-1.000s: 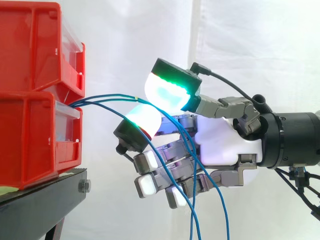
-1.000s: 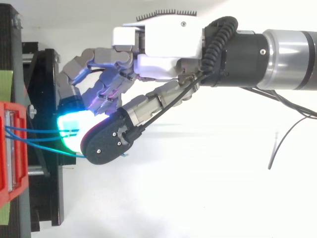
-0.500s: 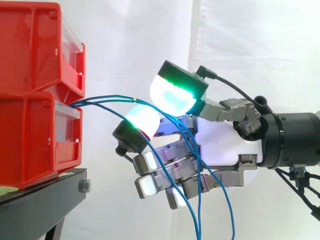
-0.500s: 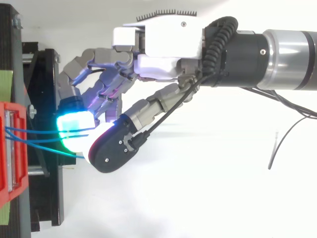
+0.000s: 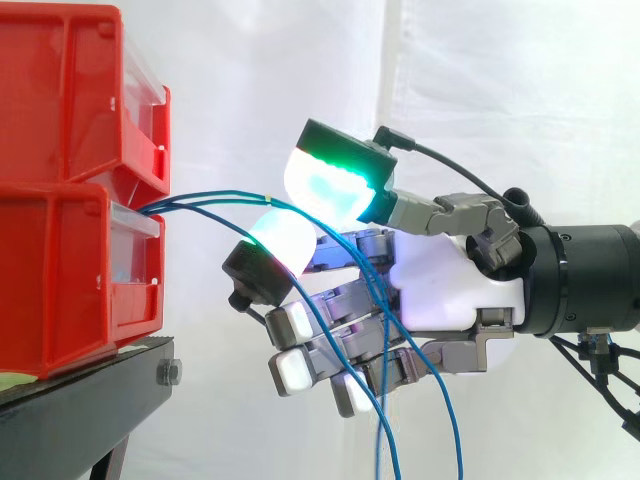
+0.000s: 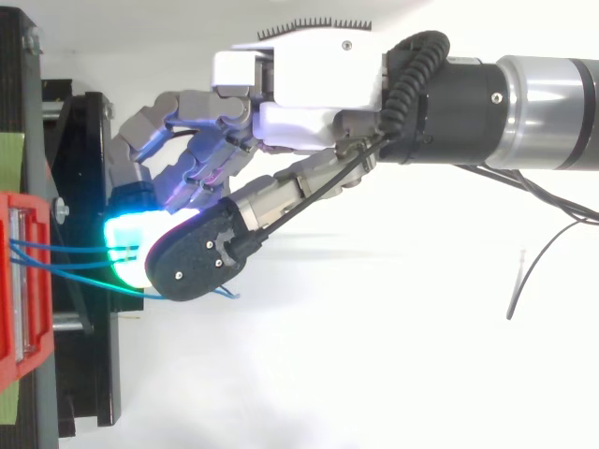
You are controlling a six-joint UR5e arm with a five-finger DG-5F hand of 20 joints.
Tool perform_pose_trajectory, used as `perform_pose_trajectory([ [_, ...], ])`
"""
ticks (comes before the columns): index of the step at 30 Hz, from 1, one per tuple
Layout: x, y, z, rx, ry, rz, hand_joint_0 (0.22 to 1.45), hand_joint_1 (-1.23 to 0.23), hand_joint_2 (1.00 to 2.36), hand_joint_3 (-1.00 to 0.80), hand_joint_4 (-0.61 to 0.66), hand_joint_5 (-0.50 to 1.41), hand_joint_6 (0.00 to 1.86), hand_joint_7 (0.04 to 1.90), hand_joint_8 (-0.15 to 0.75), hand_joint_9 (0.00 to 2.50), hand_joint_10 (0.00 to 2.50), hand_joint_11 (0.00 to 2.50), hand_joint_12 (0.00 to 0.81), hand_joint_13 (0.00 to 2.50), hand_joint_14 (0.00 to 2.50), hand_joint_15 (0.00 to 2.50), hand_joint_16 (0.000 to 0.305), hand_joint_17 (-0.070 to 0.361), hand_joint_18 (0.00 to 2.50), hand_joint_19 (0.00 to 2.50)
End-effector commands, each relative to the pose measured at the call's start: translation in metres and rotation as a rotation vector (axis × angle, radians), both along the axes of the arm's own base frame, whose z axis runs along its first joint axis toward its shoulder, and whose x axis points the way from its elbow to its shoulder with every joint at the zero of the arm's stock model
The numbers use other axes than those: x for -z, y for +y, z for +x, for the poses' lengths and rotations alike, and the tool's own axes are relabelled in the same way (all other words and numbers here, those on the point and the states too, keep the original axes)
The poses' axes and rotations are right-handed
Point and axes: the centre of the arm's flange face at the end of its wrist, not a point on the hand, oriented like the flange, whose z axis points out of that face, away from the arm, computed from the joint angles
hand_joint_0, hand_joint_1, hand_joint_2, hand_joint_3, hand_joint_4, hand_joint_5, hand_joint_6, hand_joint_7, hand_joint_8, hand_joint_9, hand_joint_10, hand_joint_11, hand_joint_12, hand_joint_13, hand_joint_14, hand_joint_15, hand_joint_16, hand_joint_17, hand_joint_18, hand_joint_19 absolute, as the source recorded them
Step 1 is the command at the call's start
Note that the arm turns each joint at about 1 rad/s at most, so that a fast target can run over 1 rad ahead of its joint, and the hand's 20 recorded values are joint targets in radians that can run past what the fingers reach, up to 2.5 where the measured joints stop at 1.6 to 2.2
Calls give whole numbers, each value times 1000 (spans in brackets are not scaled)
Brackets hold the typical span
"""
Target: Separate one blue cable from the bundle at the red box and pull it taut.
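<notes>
Nearest the side camera, the blue cables point(image 5: 205, 195) hang in front of the hand point(image 5: 450, 290). They cross its palm and lower fingers and run down out of the bottom edge of the view. Above this run, the cables pass between the green-glowing thumb pad point(image 5: 330, 185) and the white-cyan pad of one finger point(image 5: 285, 238). The two pads are closed against each other, with the cables entering the narrow gap between them. How many strands are actually clamped cannot be determined. The remaining fingers are curled below the pinch. Their white pads point(image 5: 293, 322) point toward the bins and hold nothing visible.

In the top view, the thumb lies across the glowing finger pad, and the cables point(image 6: 65, 251) enter under it from the left. A short blue loop shows just right of the thumb tip.

From the pinch, the cables run left in a shallow arch to the front opening of the lower red bin point(image 5: 60, 280). They are bowed, not straight. One strand carries a small yellow mark near the top of the arch. The hand is clear of the bins and touches neither.

A second red bin point(image 5: 60, 90) is stacked on the lower one. Both rest on the black stand point(image 5: 80, 410).

The white curtain point(image 5: 500, 90) hangs behind everything.
</notes>
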Motion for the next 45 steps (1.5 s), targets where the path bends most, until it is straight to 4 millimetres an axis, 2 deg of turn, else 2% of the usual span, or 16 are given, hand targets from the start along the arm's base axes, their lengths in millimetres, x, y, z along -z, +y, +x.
perform_pose_trajectory([
  [1, 0, 0, 0, 0, 0, 0, 612, -711, 1018, -196, 72, -187, 840, 1090, 292, 745, 22, 1040, 414, 759, 20, 585, 48, 108, 837, 779],
  [4, 0, 0, 0, 0, 0, -1, 637, -774, 1019, -159, 64, -189, 846, 1137, 293, 743, 23, 1035, 416, 759, 21, 587, 48, 108, 838, 780],
  [8, 0, 0, 0, 0, 1, 0, 685, -826, 1015, -284, 63, -197, 859, 1073, 295, 730, 23, 1023, 420, 762, 21, 589, 48, 109, 841, 762],
  [9, 0, 0, 0, 0, 1, 0, 712, -851, 1009, -364, 61, -198, 862, 1095, 297, 727, 22, 1014, 418, 769, 20, 592, 48, 109, 844, 751],
  [13, 0, 0, 0, 0, 0, -1, 760, -857, 1000, -500, 61, -199, 873, 1066, 296, 732, 22, 1010, 414, 781, 22, 580, 48, 109, 848, 731],
  [18, 0, 0, 0, -2, 0, -1, 779, -868, 1000, -500, 36, -194, 897, 1111, 293, 766, 23, 1025, 408, 816, 21, 594, 48, 108, 880, 715],
  [27, 1, -1, -1, 0, 3, -1, 693, -856, 1000, -500, 71, -170, 890, 1142, 293, 813, 22, 1032, 405, 849, 21, 611, 47, 105, 896, 737],
  [34, 0, -1, 0, 1, 0, -1, 587, -697, 1000, -500, 51, -147, 877, 1145, 280, 833, 22, 998, 403, 859, 23, 609, 47, 105, 906, 759],
  [38, 1, -1, -1, 1, 3, -1, 594, -587, 1000, -500, -38, -122, 840, 1187, 260, 873, 22, 908, 394, 870, 21, 600, 45, 102, 903, 778],
  [42, 0, -1, 0, 1, 1, -1, 619, -636, 1000, -500, -81, -80, 771, 1236, 234, 905, 21, 807, 383, 882, 21, 610, 44, 100, 905, 809],
  [45, 0, -1, 0, 1, 1, -1, 609, -663, 1006, -413, -77, -65, 741, 1237, 233, 909, 22, 786, 385, 888, 21, 614, 45, 100, 910, 808],
])
